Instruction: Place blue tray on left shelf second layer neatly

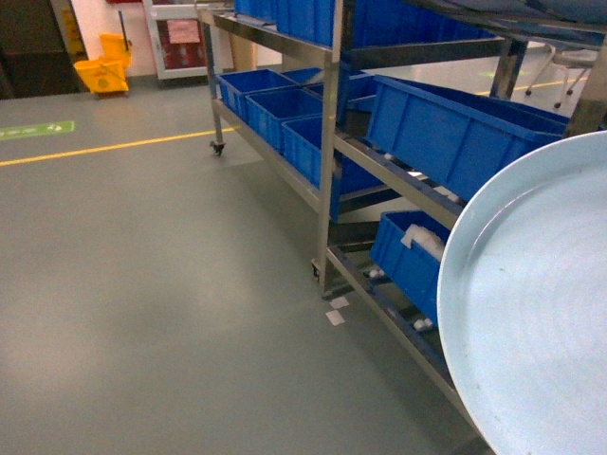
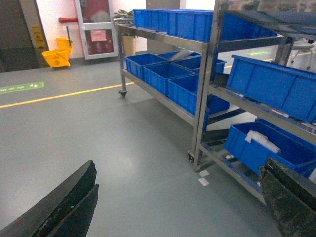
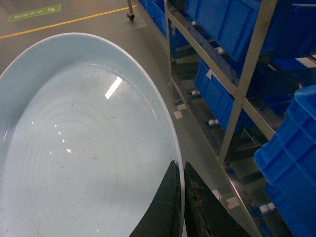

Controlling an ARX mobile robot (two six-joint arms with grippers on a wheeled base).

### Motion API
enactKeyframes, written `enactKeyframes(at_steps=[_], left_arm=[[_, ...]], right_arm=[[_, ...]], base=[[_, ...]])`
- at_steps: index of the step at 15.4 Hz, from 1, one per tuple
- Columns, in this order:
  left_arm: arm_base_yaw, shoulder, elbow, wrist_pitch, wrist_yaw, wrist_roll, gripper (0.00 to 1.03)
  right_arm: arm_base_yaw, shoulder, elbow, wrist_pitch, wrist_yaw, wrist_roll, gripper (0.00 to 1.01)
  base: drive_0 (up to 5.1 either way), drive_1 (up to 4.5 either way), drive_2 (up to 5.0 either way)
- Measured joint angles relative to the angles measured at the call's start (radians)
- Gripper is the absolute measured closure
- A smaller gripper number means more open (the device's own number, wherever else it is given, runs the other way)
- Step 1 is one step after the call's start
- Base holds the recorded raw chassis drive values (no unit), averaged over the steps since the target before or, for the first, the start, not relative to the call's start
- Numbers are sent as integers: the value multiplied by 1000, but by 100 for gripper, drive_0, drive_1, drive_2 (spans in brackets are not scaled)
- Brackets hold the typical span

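In right end effector (image 3: pixel 180 197) — blue tray (image 3: pixel 74 148)

a warehouse or factory storeroom: steel racks (image 1: pixel 327 142) holding blue plastic crates (image 1: pixel 455 133), a grey painted floor (image 1: pixel 142 284) with a yellow line (image 1: pixel 114 147), a yellow mop bucket (image 1: pixel 104 71).

No wording is coming through legibly anywhere. A green rectangular floor marking (image 2: pixel 20 88) is lying flat on the grey floor far ahead of the left gripper's open jaws, carrying small white symbols too blurred to read. A pinkish paper notice (image 2: pixel 98 35) is hanging on the white-framed glass door (image 2: pixel 97 27), well beyond those jaws and above them, its print unreadable. A yellow upright wringer is standing on the yellow plastic mop bucket (image 2: pixel 58 56), any lettering on it too small to make out
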Motion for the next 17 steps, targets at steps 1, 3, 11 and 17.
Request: enactKeyframes(at_steps=[1,3,11,17], left_arm=[[0,0,0,0,0,0,5],[0,0,0,0,0,0,5],[0,0,0,0,0,0,5],[0,0,0,0,0,0,5]], right_arm=[[0,0,0,0,0,0,99],[0,0,0,0,0,0,99],[0,0,0,0,0,0,99],[0,0,0,0,0,0,99]], base=[[-147,-147,-147],[-147,-147,-147],[-152,-152,-152],[-152,-152,-152]])
